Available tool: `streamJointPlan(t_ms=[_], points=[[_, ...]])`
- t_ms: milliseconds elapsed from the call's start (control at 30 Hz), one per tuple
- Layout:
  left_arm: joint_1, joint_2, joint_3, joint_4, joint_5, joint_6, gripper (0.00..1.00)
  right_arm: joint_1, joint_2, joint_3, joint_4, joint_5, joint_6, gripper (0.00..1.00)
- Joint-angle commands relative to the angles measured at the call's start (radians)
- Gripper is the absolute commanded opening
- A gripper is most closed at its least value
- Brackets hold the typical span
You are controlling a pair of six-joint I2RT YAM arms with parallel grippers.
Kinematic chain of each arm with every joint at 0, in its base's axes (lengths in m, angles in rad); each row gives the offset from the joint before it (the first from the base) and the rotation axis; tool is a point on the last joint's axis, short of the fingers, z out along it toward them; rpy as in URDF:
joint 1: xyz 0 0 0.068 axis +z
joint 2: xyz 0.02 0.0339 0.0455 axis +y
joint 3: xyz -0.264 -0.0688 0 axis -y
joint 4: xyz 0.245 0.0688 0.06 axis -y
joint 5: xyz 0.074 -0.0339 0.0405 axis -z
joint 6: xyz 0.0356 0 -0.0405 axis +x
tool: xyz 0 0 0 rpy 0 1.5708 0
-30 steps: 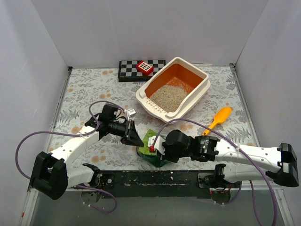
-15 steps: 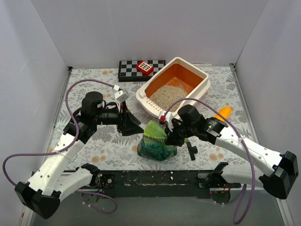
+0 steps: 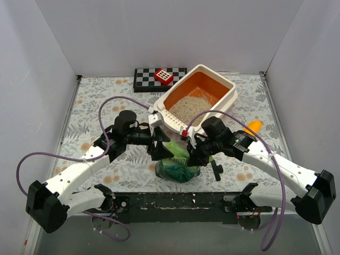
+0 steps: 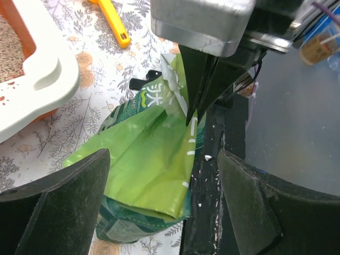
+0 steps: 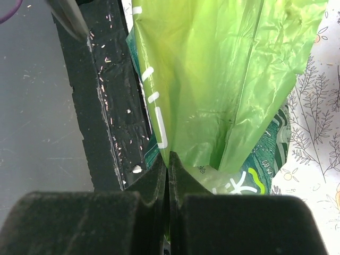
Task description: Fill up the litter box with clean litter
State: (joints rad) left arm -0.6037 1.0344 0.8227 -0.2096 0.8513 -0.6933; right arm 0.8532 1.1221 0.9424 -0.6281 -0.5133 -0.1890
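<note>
The litter box stands at the far edge of the worktop. Right jaws grasp the green bag; we centre the open left jaws on its lip.

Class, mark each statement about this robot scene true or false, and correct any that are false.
1. The litter box holds some clean litter. True.
2. The right hand is open and empty. False: it is shut on the top edge of the green bag.
3. The left hand is open. True.
4. The orange scoop lies inside the litter box. False: it lies on the table, right of the box.
5. The green bag sits inside the litter box. False: it is apart from the box, near the arms' bases.
</note>
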Motion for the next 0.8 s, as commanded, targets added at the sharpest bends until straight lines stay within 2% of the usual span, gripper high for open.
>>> streamJointPlan(t_ms=[0, 233, 467, 567, 600, 700, 767], points=[[-0.074, 0.035, -0.016, 0.098, -0.06, 0.086, 0.83, -0.005, -0.051, -0.011, -0.004, -0.051, 0.028, 0.01], [-0.155, 0.104, -0.011, 0.087, -0.13, 0.118, 0.85, -0.028, -0.067, -0.036, 0.004, -0.045, 0.034, 0.01], [-0.264, 0.168, -0.059, 0.088, -0.221, 0.147, 0.89, -0.048, -0.068, -0.054, 0.022, -0.047, 0.034, 0.01], [-0.275, 0.171, -0.091, 0.098, -0.241, 0.156, 0.88, -0.059, -0.065, -0.053, 0.021, -0.05, 0.031, 0.01], [-0.277, 0.171, -0.1, 0.098, -0.259, 0.161, 0.85, -0.065, -0.067, -0.051, 0.019, -0.05, 0.03, 0.01], [-0.277, 0.17, -0.122, 0.101, -0.331, 0.182, 0.6, -0.075, -0.064, -0.047, 0.01, -0.054, 0.019, 0.01], [-0.277, 0.165, -0.125, 0.113, -0.368, 0.184, 0.34, -0.08, -0.059, -0.045, 0.013, -0.063, 0.014, 0.01]])
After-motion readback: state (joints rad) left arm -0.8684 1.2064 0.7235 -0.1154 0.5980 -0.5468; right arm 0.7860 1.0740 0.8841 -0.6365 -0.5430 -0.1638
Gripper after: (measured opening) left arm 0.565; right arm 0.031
